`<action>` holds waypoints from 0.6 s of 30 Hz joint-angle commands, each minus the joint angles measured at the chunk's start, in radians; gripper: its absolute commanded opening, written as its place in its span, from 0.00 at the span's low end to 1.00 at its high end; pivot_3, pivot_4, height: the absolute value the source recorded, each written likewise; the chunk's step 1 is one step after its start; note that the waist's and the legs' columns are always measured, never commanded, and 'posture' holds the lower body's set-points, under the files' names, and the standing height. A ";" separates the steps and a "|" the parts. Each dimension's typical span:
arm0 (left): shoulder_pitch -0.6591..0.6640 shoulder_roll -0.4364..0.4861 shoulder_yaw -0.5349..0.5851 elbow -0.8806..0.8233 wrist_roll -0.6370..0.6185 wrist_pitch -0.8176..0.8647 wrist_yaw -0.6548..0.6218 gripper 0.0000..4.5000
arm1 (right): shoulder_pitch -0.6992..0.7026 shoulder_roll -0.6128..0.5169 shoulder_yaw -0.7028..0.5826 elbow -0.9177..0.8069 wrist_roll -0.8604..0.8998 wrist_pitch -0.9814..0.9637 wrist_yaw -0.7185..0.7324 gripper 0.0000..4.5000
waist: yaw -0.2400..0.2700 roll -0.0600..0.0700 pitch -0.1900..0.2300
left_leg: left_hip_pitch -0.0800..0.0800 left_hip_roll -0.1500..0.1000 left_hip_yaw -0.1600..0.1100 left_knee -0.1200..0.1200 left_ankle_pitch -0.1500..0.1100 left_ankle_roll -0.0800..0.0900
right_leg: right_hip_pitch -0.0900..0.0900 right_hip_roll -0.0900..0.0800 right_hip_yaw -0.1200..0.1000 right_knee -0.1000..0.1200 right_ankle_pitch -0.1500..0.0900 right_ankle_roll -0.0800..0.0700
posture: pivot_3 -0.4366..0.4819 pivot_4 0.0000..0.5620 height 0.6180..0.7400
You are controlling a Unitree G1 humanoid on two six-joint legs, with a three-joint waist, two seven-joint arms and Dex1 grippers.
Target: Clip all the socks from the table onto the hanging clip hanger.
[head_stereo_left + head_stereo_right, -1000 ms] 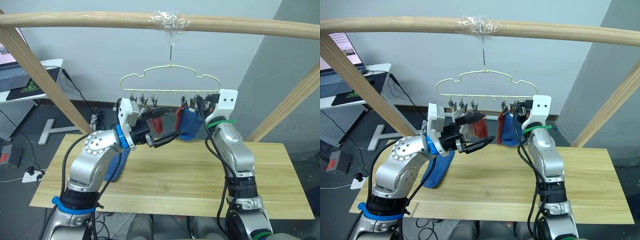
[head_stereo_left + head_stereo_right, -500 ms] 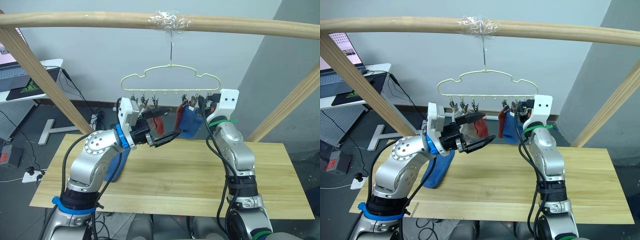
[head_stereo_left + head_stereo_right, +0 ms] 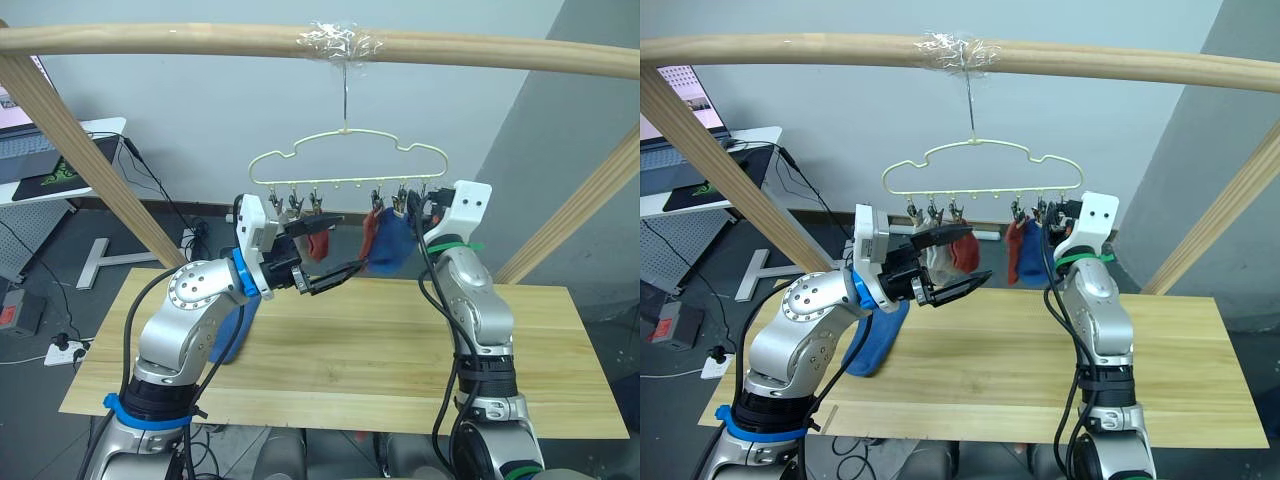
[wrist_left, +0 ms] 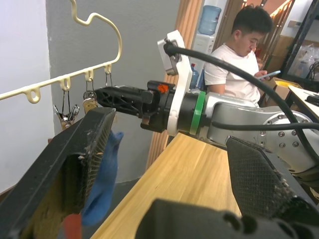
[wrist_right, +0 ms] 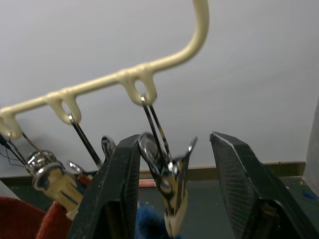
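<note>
Two arms up at the clip hanger, one blue sock left on the worktop

Head views: the clip hanger hangs by its hook from the wooden bar. Below its row of clips hang a rust-red sock and a blue sock toward its right end, and a grey sock with another rust-red sock toward its left end. A second blue sock lies flat on the worktop, well below the hanger, behind the left arm. The left gripper is raised just under the hanger's left clips, jaws spread wide and holding nothing.

Left wrist view: its wide-open jaws frame the right arm reaching toward the hanger; a seated person is behind.

Right wrist view: the right gripper has its jaws open on either side of a metal clip at the hanger's right end, not pinching it.

Socks are light, limp and likely to fold; I would grip the cuff so an edge can be fed into the clip. The hanger swings freely, so it wants steadying.
</note>
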 commanded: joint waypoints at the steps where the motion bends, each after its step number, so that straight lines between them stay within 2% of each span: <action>1: -0.015 -0.004 0.001 -0.043 -0.020 -0.004 0.002 0.92 | -0.002 -0.005 0.008 -0.046 -0.011 -0.002 -0.012 0.50 | 0.000 0.000 0.000 | 0.000 0.000 0.000 0.000 0.000 0.000 | 0.000 0.000 0.000 0.000 0.000 0.000 | 0.63 0.28 1.00; 18: -0.006 -0.009 0.017 -0.034 -0.018 -0.031 -0.002 0.92 | -0.013 -0.025 0.085 -0.060 -0.072 -0.015 0.004 0.50 | 0.000 0.000 0.000 | 0.000 0.000 0.000 0.000 0.000 0.000 | 0.000 0.000 0.000 0.000 0.000 0.000 | 0.63 0.28 1.00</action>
